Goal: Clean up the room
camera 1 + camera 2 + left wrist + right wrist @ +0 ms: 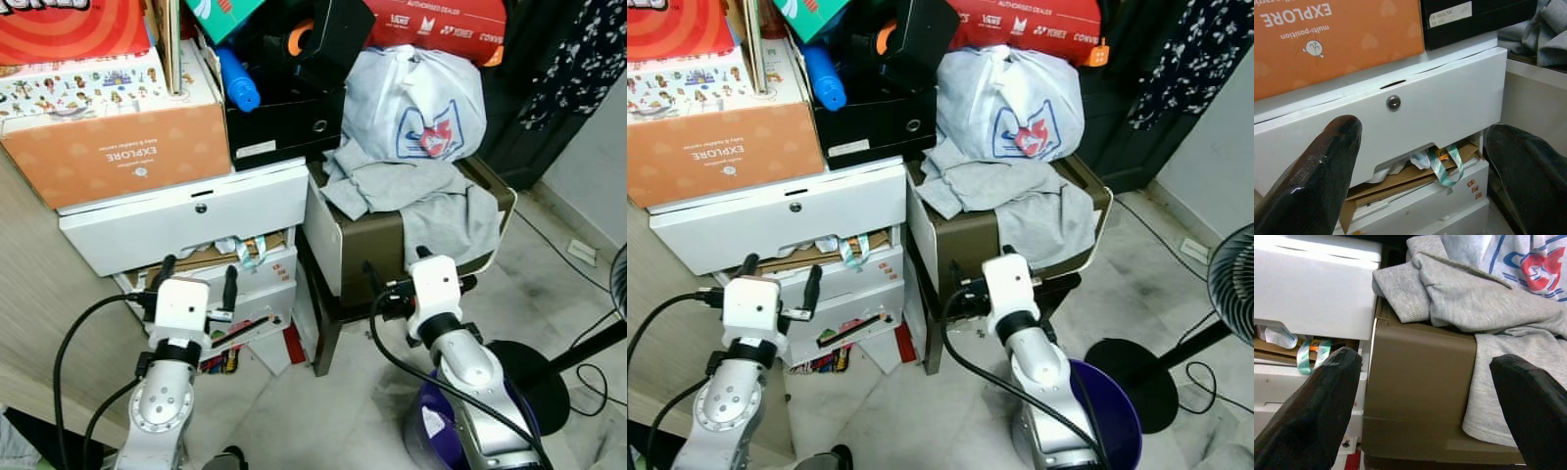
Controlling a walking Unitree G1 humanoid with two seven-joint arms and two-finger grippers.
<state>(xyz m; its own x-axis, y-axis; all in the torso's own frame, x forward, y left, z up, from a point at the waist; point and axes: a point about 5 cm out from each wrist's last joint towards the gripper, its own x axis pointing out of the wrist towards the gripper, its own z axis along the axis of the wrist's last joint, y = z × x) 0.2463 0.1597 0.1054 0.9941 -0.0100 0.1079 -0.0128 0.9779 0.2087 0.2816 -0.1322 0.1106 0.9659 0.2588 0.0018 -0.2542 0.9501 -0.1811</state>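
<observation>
White drawer (pixel 186 223): cardboard, ribbon (pixel 1447 164) | brown bin (pixel 377 250): grey clothes (pixel 431 201) | hands wide

Even, soft indoor light filled the head views, which were sharp and free of glare, with shadow pooling under the white plastic drawer front (pixel 186 220) and behind the stacked boxes, while in both wrist views the near black fingers (pixel 1317 166) loomed blurred.

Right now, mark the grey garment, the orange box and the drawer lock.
grey garment (pixel 441 211), left eye view, draped front fold
orange box (pixel 118 152), left eye view, front face
drawer lock (pixel 1394 102), left wrist view, round metal keyhole
</observation>
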